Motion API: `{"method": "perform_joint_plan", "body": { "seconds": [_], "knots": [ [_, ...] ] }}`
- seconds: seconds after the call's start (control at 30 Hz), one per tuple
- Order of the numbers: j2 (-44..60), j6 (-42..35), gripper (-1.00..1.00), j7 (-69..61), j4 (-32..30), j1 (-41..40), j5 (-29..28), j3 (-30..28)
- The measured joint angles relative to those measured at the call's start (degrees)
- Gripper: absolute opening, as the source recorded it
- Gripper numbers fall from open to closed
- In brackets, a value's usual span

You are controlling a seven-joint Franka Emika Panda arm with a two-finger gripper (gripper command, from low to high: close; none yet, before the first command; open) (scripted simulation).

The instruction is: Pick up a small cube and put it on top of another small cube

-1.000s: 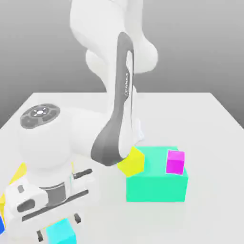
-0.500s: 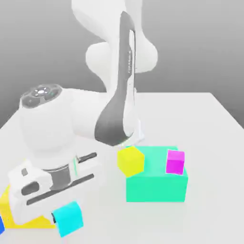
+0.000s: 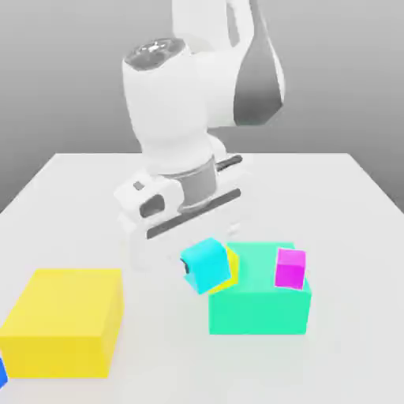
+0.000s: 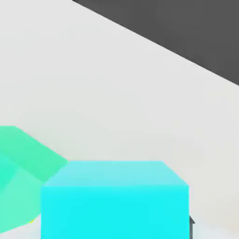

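My gripper (image 3: 202, 268) is shut on the small cyan cube (image 3: 207, 264) and holds it tilted, off the table. In the hand view the cyan cube (image 4: 114, 200) sits close up between the fingers. The small yellow cube (image 3: 232, 265) is just behind the cyan one on the exterior view's right, mostly covered by it, and rests on top of the large teal block (image 3: 260, 308). The white hand and arm stand above and behind the held cube.
A small magenta cube (image 3: 290, 268) sits on the teal block's top at the exterior view's right. A large yellow block (image 3: 63, 319) lies at the front on the exterior view's left, with a blue scrap (image 3: 1, 372) at the edge. The teal block (image 4: 23, 163) shows beside the held cube.
The gripper closed on the cyan cube, lifted it from the front left and carried it to the right, up to the small yellow cube. The large yellow block is now uncovered.
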Motion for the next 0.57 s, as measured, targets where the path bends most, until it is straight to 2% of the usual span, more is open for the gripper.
{"method": "perform_joint_plan", "body": {
  "seconds": [0.27, 0.43, 0.47, 0.57],
  "knots": [
    [-16.11, -4.73, -1.00, 12.61, -8.87, -3.90, -7.87, 8.88],
    [-10.50, 5.12, -1.00, 13.80, -12.81, -4.61, -8.59, 10.10],
    [-8.97, 7.30, 1.00, 13.81, -13.46, -4.67, -8.60, 10.17],
    [-8.97, 7.30, 1.00, 13.81, -13.46, -4.67, -8.60, 10.17]
  ]
}}
